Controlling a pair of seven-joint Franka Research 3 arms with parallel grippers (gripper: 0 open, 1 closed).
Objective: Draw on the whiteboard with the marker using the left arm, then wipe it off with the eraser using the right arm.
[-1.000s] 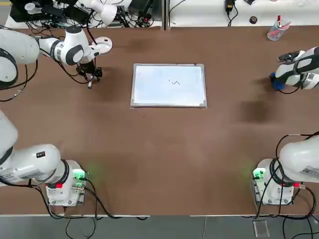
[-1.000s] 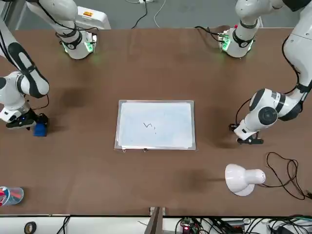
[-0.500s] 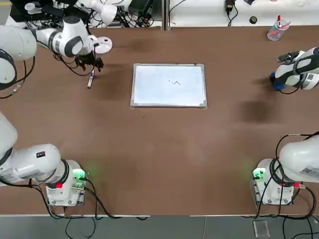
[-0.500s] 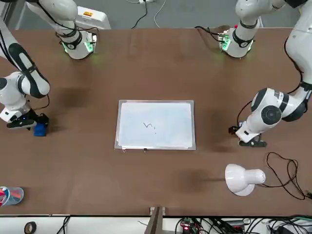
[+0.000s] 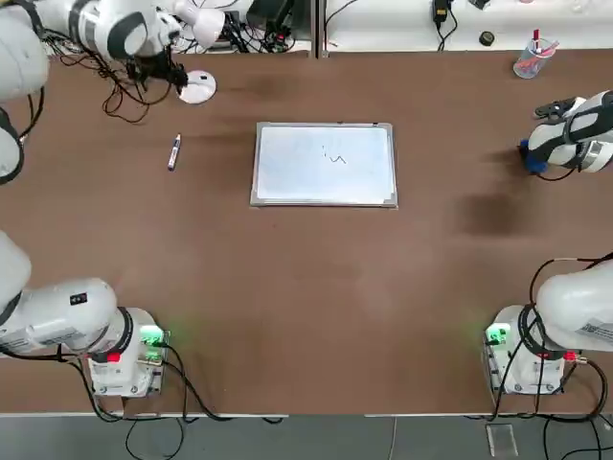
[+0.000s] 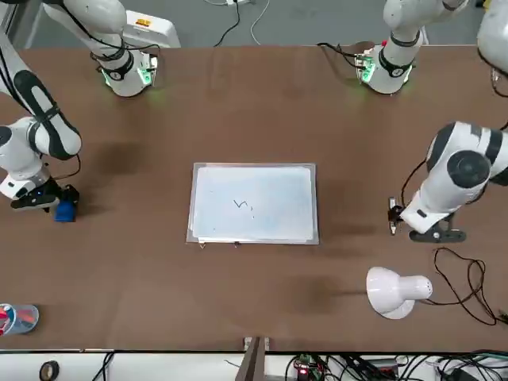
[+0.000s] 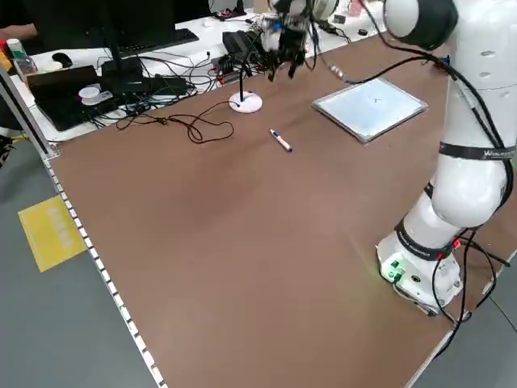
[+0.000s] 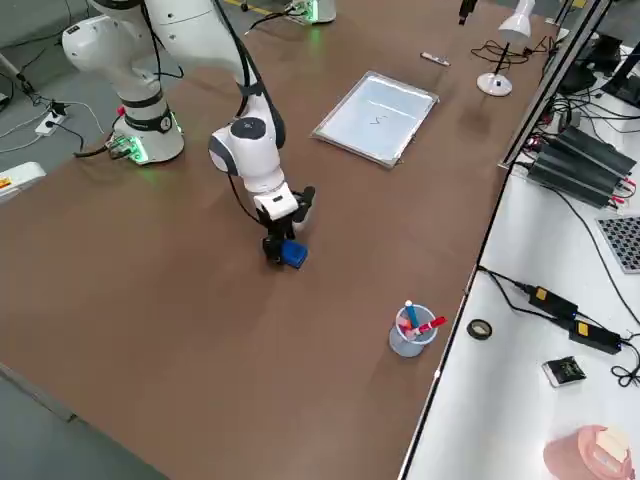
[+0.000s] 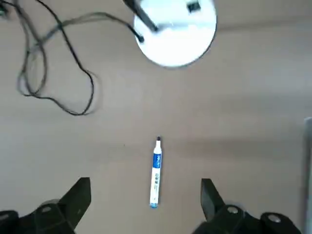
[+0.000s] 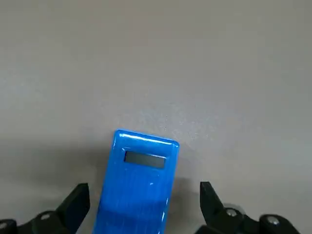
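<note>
Above the brown surface (image 5: 316,287), our black right hand (image 10: 145,207) stands wide open and empty around the blue rectangular eraser (image 10: 139,185), which we should center between the fingers before closing squarely to wipe the silver-framed whiteboard's (image 5: 326,182) small squiggle (image 5: 335,159).

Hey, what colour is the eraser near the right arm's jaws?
The eraser is bright blue; it shows best in the right wrist view.
</note>
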